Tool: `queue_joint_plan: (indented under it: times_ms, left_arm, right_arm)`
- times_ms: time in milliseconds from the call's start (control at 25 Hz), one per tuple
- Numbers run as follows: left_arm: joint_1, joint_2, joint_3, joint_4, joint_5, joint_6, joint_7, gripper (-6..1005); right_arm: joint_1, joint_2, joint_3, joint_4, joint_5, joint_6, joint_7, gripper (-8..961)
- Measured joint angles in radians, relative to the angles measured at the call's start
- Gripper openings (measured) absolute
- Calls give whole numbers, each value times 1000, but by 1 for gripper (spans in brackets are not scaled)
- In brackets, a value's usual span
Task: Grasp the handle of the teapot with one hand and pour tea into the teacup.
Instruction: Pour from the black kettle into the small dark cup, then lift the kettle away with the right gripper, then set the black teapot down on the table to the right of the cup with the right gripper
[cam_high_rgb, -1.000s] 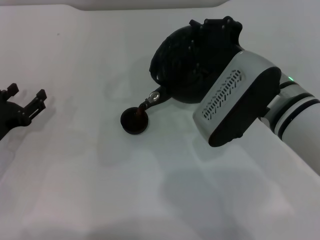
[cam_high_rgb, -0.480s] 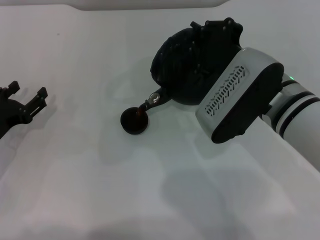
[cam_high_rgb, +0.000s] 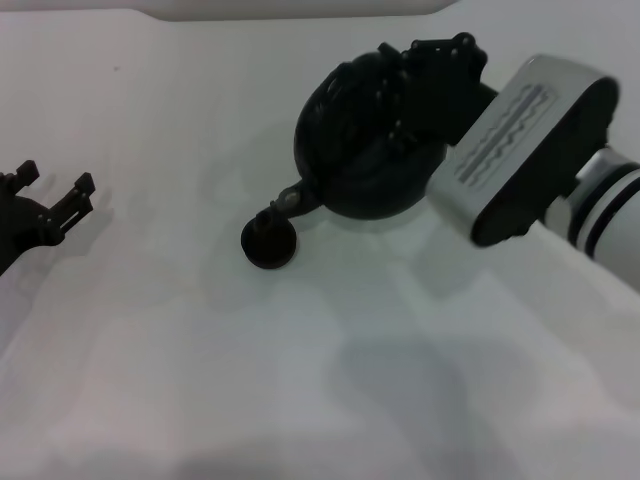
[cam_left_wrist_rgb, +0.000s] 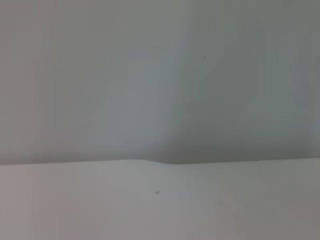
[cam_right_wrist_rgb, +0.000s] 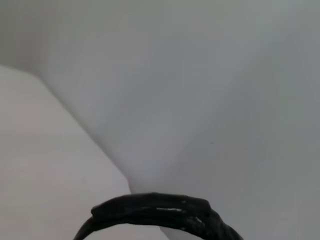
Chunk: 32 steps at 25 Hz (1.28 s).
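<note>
Two arms show: the right gripper (cam_high_rgb: 425, 85) is clamped on the thick black ribbed handle (cam_right_wrist_rgb: 155, 212) of the round matte black teapot (cam_high_rgb: 365, 150), tipped so its spout hangs just above the tiny dark teacup (cam_high_rgb: 269, 243) on the white table (cam_high_rgb: 200, 380). The pot looks heavy and rigid, best held at the arch's top. Far left, the left gripper (cam_high_rgb: 55, 200) hangs spread and unladen.
</note>
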Motion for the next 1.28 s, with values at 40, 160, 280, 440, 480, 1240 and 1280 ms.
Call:
queue_joint_plan:
  times_ms: [40,160,280,440,480,1240,1280]
  left_arm:
    - [0,0,0,0,0,0,0,788]
    - [0,0,0,0,0,0,0,789]
    - [0,0,0,0,0,0,0,789]
    - [2,0,0,0,0,0,0,788]
    - [2,0,0,0,0,0,0,788]
    - [-11,-2,6,0,2,0,0,789]
    - [-12,-2,7,-1,2,0,0,789]
  right_arm:
    - [0,0,18,3,25,-20,1,132]
    - [-1,-3,78,10,109,-81,3,134]
    - [-2,-11,137,14,186,-136,3,136]
    - [-17,-30,183,15,218,-174,7,139]
    - [-25,-37,201,13,236,-198,8,140]
    - [-107,-84,397,162,133,-666,189,154]
    - [-112,-80,398,162,115,-666,190,154]
